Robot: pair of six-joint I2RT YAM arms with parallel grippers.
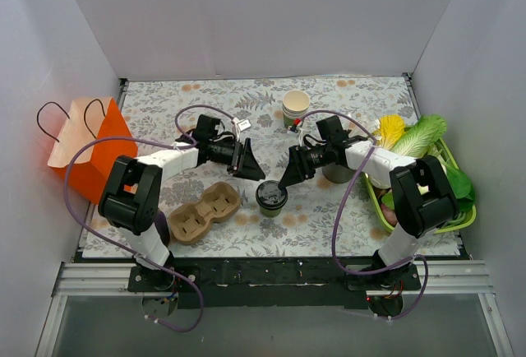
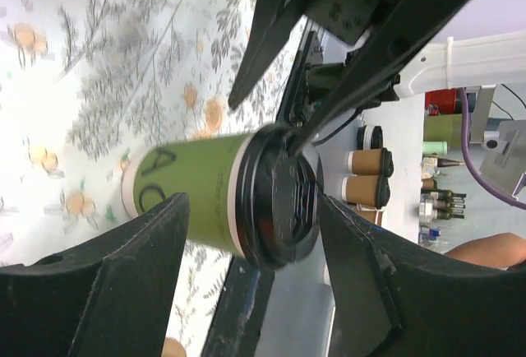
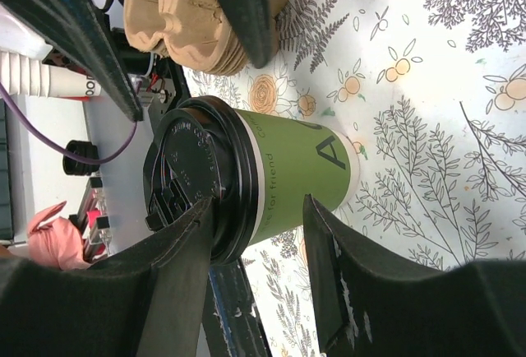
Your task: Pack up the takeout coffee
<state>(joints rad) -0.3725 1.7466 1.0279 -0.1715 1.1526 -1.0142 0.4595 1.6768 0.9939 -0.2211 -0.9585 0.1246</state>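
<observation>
Orange paper bag (image 1: pixel 86 147) stands at the far left of the counter (image 1: pixel 164 102), and beside it, more to the right, lies a brown cardboard cup tray (image 1: pixel 204 211). The left claw (image 1: pixel 248 163) is wide open and holds nothing. The takeout coffee (image 1: pixel 271 197) stands upright between both claws, apart from the left one. The right claw (image 1: pixel 288 179) is only half open, one fingertip at the black lid, without grip. A green basket (image 1: pixel 460 224) sits at the far right.
</observation>
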